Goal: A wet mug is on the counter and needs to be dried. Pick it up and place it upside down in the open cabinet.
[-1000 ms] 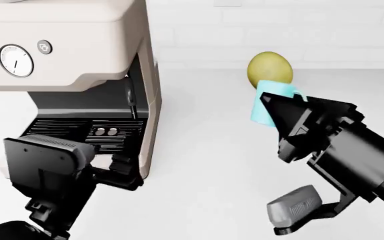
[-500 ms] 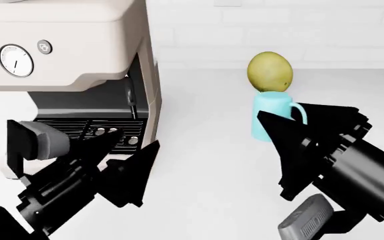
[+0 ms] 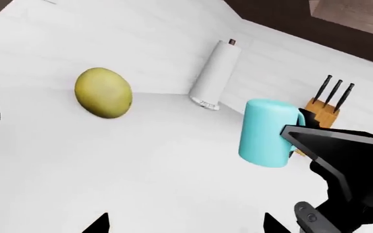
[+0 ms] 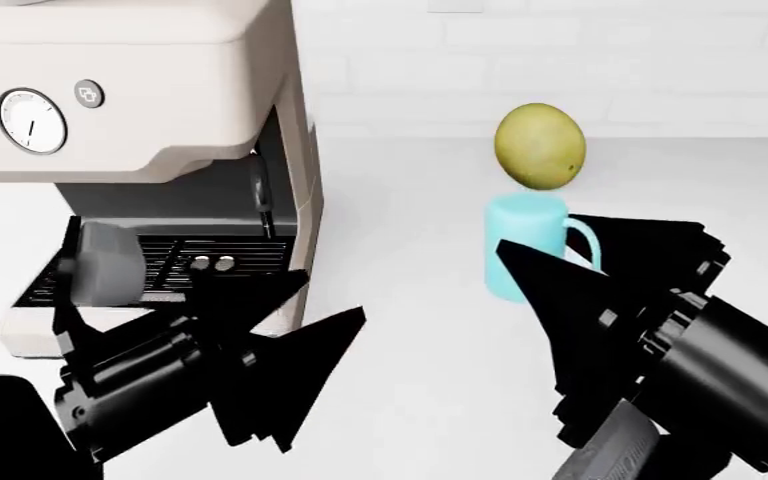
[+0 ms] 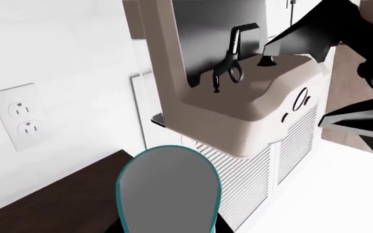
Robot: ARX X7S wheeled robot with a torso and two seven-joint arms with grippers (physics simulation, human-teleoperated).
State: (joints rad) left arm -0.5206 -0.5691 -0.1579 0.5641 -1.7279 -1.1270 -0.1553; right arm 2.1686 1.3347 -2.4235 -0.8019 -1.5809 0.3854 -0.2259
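The white bench (image 4: 411, 330) fills most of my head view, with the cream espresso machine (image 4: 131, 110) standing at its left. My right hand (image 4: 551, 300) has its dark fingers (image 4: 524, 262) closed on the mug (image 4: 520, 245); the wrist camera looks straight into the cup's mouth. My left hand (image 4: 291, 370) hovers low in front of the machine, fingers spread and holding nothing. The mug is held upside down above the bench, just in front of the yellow-green fruit (image 4: 540, 146).
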